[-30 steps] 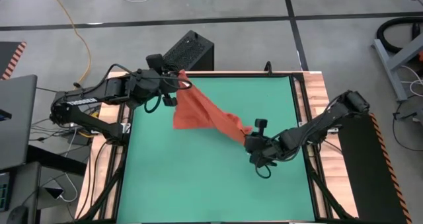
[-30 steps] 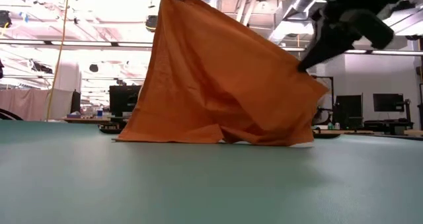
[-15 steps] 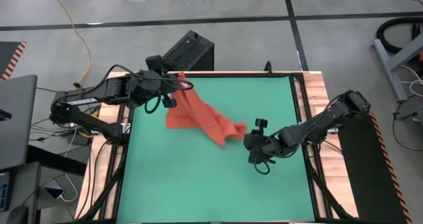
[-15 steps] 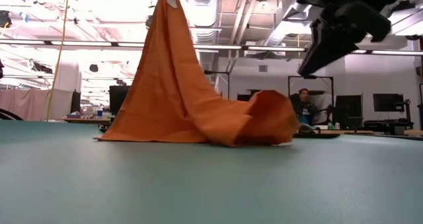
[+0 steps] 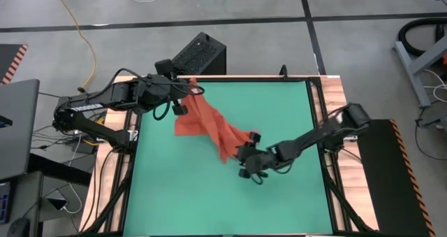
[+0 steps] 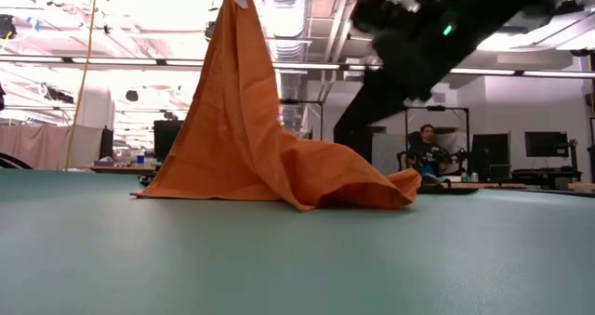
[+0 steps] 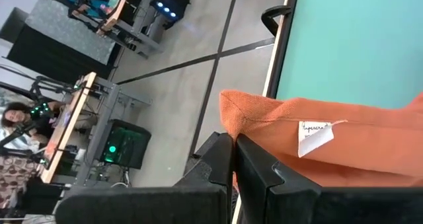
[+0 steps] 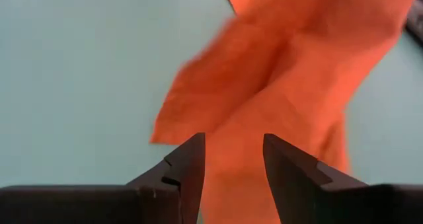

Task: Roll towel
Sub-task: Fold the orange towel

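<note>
The orange-red towel (image 5: 209, 121) is lifted at one corner near the table's far left, with my left gripper (image 5: 183, 91) shut on that corner. In the low view the towel (image 6: 242, 138) falls from there like a tent. Its lower edge and its crumpled right end (image 6: 372, 185) lie on the green mat. A white tag (image 7: 314, 137) shows at the towel's edge beside the held corner. My right gripper (image 8: 232, 164) stands open above the towel's near right end (image 5: 237, 142), touching nothing that I can see. My left gripper pinches the towel's corner (image 7: 231, 115) between its two shut fingers, close to the white tag. The fingers come roughly level from the table's left side. The corner is held high off the mat; the cloth hangs below it, its lower part resting on the table.
A black box (image 5: 199, 52) stands just beyond the table's far edge. Wooden rails (image 5: 335, 97) frame the green mat (image 5: 209, 202), which lies bare toward the near edge. A seated person (image 6: 428, 148) shows in the room behind.
My right gripper has opened and let go of the towel's right corner, then gone toward the table's left, over the cloth. The freed end has fallen and lies crumpled on the mat. The corner in my left gripper has stayed up.
</note>
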